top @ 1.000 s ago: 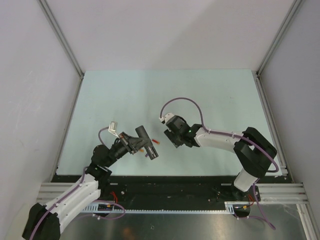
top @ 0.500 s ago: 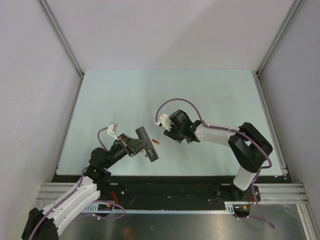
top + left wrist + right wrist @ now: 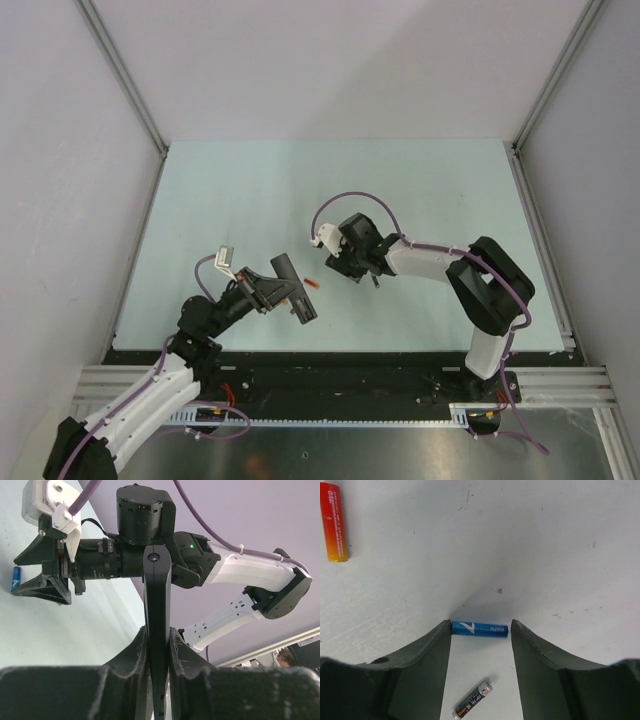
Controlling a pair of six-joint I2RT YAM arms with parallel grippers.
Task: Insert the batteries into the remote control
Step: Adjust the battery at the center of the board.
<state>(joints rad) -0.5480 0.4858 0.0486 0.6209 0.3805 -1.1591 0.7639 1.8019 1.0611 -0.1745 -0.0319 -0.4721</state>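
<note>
Left tool (image 3: pixel 159 630) clamps one remote control (image 3: pixel 156 590); right tool (image 3: pixel 481 624) parted astride blue battery (image 3: pixel 480 629); three batteries (image 3: pixel 333 521) seen.

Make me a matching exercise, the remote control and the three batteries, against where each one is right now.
1 remote control
2 blue battery
3 red-orange battery
4 dark grey battery

A between the fingertips of the right end effector
B top-left corner of the right wrist view
C clamped in the left end effector
D lying at the bottom edge of the right wrist view

Pairs: 1-C, 2-A, 3-B, 4-D
</note>
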